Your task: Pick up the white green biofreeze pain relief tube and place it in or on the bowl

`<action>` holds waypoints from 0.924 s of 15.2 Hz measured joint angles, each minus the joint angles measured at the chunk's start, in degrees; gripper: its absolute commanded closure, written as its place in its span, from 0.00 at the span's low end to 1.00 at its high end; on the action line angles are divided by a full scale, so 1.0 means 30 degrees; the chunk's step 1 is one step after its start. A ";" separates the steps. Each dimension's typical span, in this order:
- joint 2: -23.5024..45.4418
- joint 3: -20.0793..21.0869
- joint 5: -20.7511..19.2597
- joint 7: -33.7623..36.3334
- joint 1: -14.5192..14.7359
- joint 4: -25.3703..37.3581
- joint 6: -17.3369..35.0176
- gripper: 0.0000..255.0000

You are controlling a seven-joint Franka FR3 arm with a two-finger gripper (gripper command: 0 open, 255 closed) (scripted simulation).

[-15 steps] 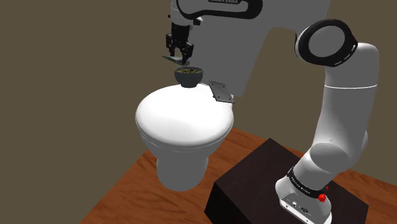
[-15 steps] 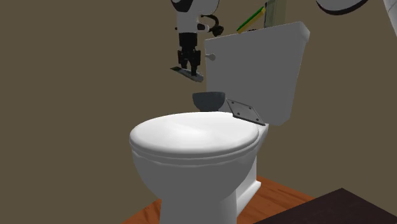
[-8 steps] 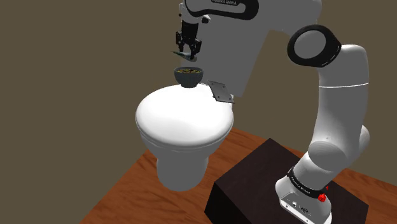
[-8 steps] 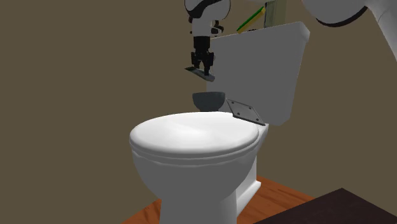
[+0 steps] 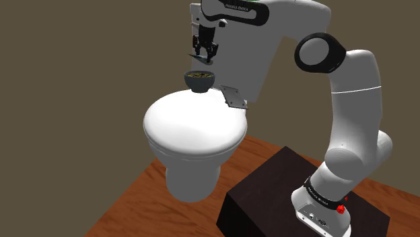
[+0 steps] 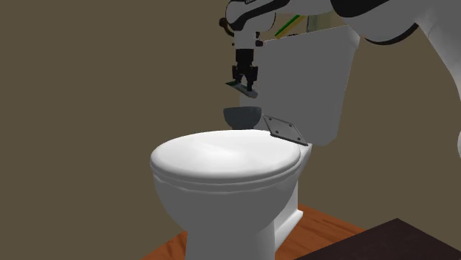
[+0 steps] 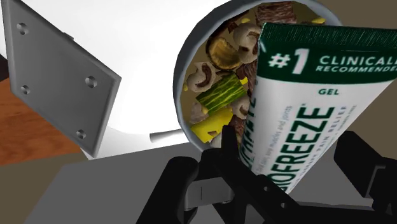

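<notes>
One gripper [image 5: 204, 52], clamped on the one green-and-white tube [image 7: 305, 95], hovers right over the one dark bowl [image 5: 200, 85] on the toilet [image 5: 192, 128]; one grey plate [image 5: 233, 97] sits beside it.

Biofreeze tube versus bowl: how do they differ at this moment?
The tube is white and green with print; the bowl is dark. The tube hangs clasped in the gripper; the bowl stands on the toilet. The tube is long and flat; the bowl is round and holds food. Seen along the gripper, they overlap.
</notes>
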 measured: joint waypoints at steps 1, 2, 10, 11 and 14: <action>-0.0138 0.0019 0.0032 0.0049 -0.0102 -0.0487 0.0336 1.00; -0.0243 0.0028 0.0060 0.0074 -0.0222 -0.0980 0.0713 1.00; -0.0759 0.0056 0.0136 0.0387 -0.0765 -0.3895 0.3056 1.00; -0.0765 0.0053 0.0128 0.0414 -0.0789 -0.4076 0.3231 1.00; -0.0779 0.0051 0.0128 0.0423 -0.0813 -0.4196 0.3340 1.00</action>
